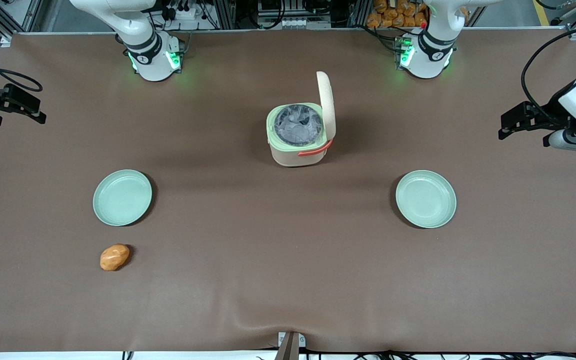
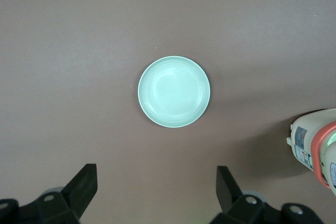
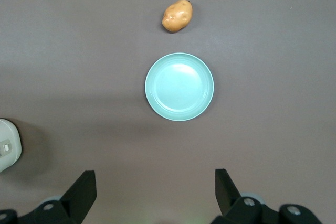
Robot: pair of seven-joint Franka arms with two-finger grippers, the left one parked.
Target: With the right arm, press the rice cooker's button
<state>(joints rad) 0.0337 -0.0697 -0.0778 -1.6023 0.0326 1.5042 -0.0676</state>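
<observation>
The cream rice cooker [image 1: 298,135] stands mid-table with its lid [image 1: 327,105] swung up, showing the pale green rim and grey inner pot. Its coral-orange handle lies across the side nearer the front camera. An edge of the cooker shows in the right wrist view [image 3: 8,150] and in the left wrist view [image 2: 317,148]. The right arm's gripper [image 1: 35,112] hangs over the working arm's end of the table, well away from the cooker. In the right wrist view the gripper [image 3: 156,182] is wide open and empty above bare table mat.
A pale green plate [image 1: 122,197] lies toward the working arm's end, also in the right wrist view [image 3: 179,86]. A potato [image 1: 114,257] lies nearer the front camera than it [image 3: 177,16]. A second green plate [image 1: 425,198] lies toward the parked arm's end [image 2: 174,92].
</observation>
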